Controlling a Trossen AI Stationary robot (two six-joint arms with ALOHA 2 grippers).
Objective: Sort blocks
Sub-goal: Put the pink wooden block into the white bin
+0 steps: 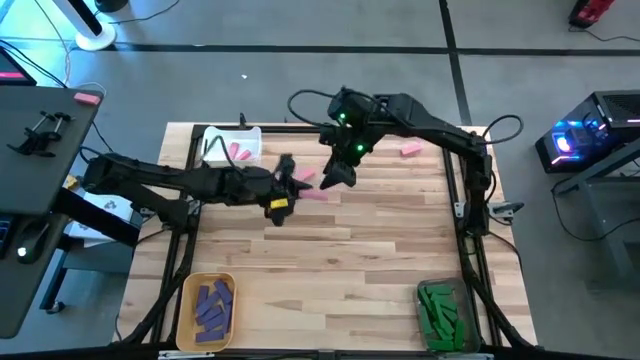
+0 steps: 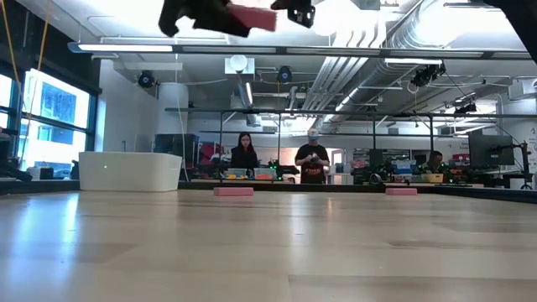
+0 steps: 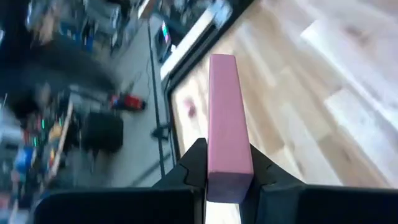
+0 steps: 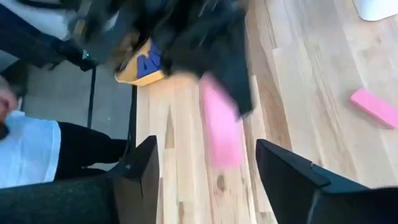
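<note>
Wooden table (image 1: 330, 250), busy workshop behind

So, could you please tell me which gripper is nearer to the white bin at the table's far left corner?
Left. The left gripper, holding a pink block, is nearer to the white bin; the right gripper is farther away.

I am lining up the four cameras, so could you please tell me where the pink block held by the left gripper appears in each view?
High view: held pink block at centre, between both grippers.
Low view: top edge, centre-left.
Left wrist view: centre, clamped in the left gripper.
Right wrist view: centre, beyond the open right gripper.
Shared landmark: the wooden table.
</note>
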